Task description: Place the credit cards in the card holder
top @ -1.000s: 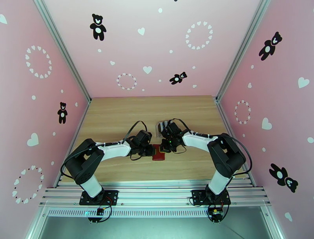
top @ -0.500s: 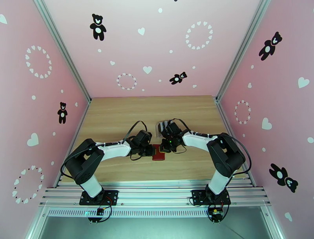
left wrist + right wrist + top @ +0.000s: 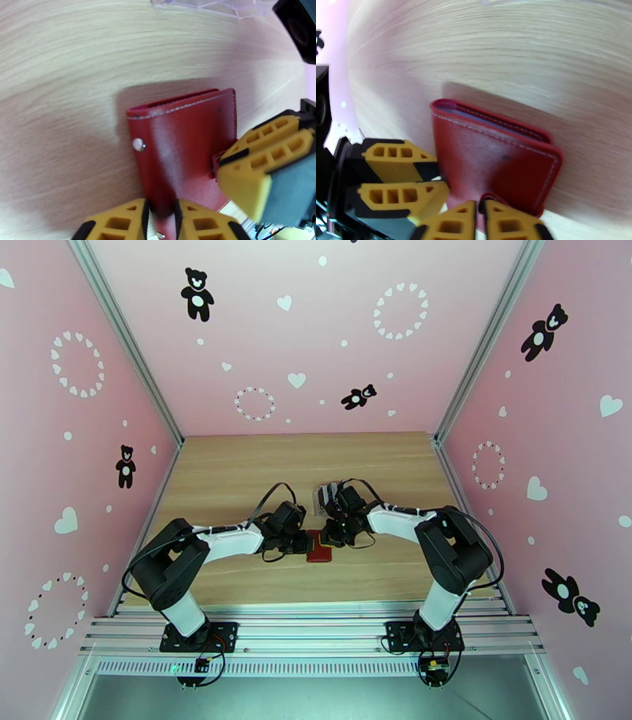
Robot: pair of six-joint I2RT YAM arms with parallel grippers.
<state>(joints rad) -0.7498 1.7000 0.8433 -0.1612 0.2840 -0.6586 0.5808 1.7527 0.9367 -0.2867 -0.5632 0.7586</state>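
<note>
1. on the table [image 3: 237, 477], folded flat: card holder [image 3: 319, 548], dark red, leather-like, pale stitching; snap tab fastened.
2. at the card holder's left edge: left gripper [image 3: 160, 219], clamped on the red cover.
3. at the card holder's right edge: right gripper [image 3: 481, 221], jaws close on either side of the snap tab [image 3: 493, 199]; pinching it or just clear of it, cannot tell.
4. just beyond the card holder: clear rack [image 3: 221, 4].
5. handling, judged: light, soft, floppy; likely slides on smooth wood unless pinned; not fragile.
6. hold, judged: pin one cover edge, lift the tab or the free cover edge; the rounded fold offers little to pinch.
</note>
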